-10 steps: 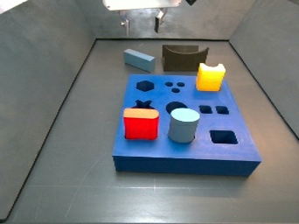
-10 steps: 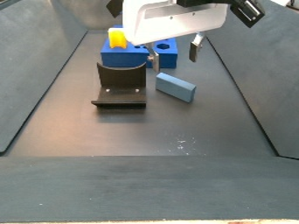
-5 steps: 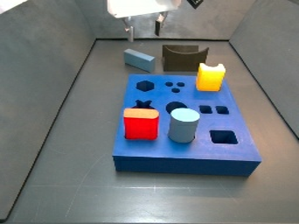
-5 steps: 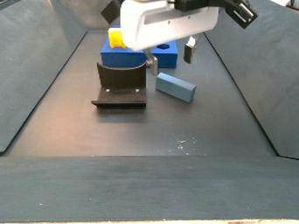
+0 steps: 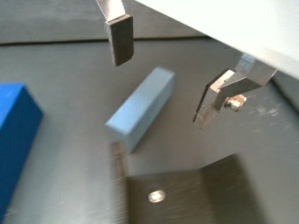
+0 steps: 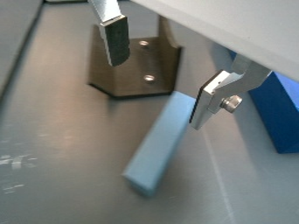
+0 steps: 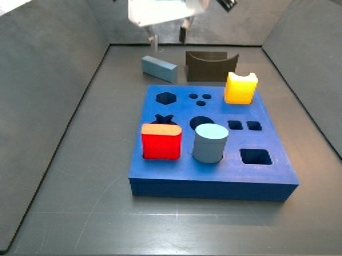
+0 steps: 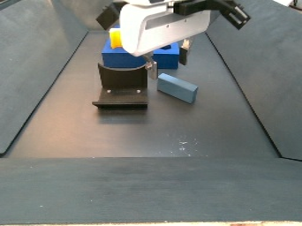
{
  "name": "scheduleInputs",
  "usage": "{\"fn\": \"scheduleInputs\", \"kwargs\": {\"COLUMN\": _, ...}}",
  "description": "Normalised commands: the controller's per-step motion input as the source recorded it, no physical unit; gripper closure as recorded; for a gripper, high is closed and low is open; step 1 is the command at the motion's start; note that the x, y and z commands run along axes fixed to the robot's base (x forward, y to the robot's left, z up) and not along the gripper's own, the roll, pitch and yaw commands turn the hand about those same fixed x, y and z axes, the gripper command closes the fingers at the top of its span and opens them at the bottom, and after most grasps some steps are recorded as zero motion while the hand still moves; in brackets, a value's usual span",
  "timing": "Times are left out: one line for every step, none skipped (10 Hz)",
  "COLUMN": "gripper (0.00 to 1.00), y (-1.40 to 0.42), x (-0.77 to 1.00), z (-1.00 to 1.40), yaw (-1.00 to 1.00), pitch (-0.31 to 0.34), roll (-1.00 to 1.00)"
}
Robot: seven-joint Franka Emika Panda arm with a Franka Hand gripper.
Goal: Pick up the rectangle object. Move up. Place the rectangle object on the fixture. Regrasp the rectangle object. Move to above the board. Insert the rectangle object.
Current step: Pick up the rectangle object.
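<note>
One rectangle object [image 5: 142,110] beneath open-fingered gripper [image 5: 166,75]

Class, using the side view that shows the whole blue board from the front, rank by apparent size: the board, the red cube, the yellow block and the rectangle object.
1. the board
2. red cube, nearest the camera
3. and 4. yellow block and rectangle object look alike; unranked

The gripper hangs open above the rectangle object.
</note>
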Motion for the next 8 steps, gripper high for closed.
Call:
{"fn": "scheduleInputs", "kwargs": {"gripper": 0.0, "y": -0.23, "x": 0.01, "z": -0.8, "yaw": -0.15, "pitch": -0.186, "roll": 0.51}}
{"fn": "scheduleInputs", "kwargs": {"gripper": 0.0, "y": 0.0, "x": 0.0, "z": 0.0, "yaw": -0.05, "pitch": 0.063, "roll": 0.15}}
{"fn": "scheduleInputs", "kwargs": {"gripper": 0.0, "y": 0.0, "x": 0.0, "z": -0.1, "yaw": 0.0, "pitch": 0.0, "roll": 0.04}}
{"fn": "scheduleInputs", "kwargs": {"gripper": 0.0, "y": 0.0, "x": -0.11, "z": -0.56, "yaw": 0.0, "pitch": -0.246, "roll": 0.33}}
{"fn": "scheduleInputs", "kwargs": {"gripper": 0.0, "y": -0.01, "x": -0.27, "z": -0.66, "yaw": 0.0, "pitch": -0.394, "roll": 0.52}}
{"fn": "scheduleInputs", "kwargs": {"gripper": 0.0, "y": 0.0, "x": 0.0, "z": -0.15, "yaw": 0.0, "pitch": 0.0, "roll": 0.13}}
{"fn": "scheduleInputs", "kwargs": {"gripper": 0.0, "y": 0.0, "x": -0.02, "z": -0.02, "yaw": 0.0, "pitch": 0.0, "roll": 0.0}}
{"fn": "scheduleInputs", "kwargs": {"gripper": 0.0, "y": 0.03, "x": -0.3, "z": -0.23, "yaw": -0.05, "pitch": -0.16, "roll": 0.07}}
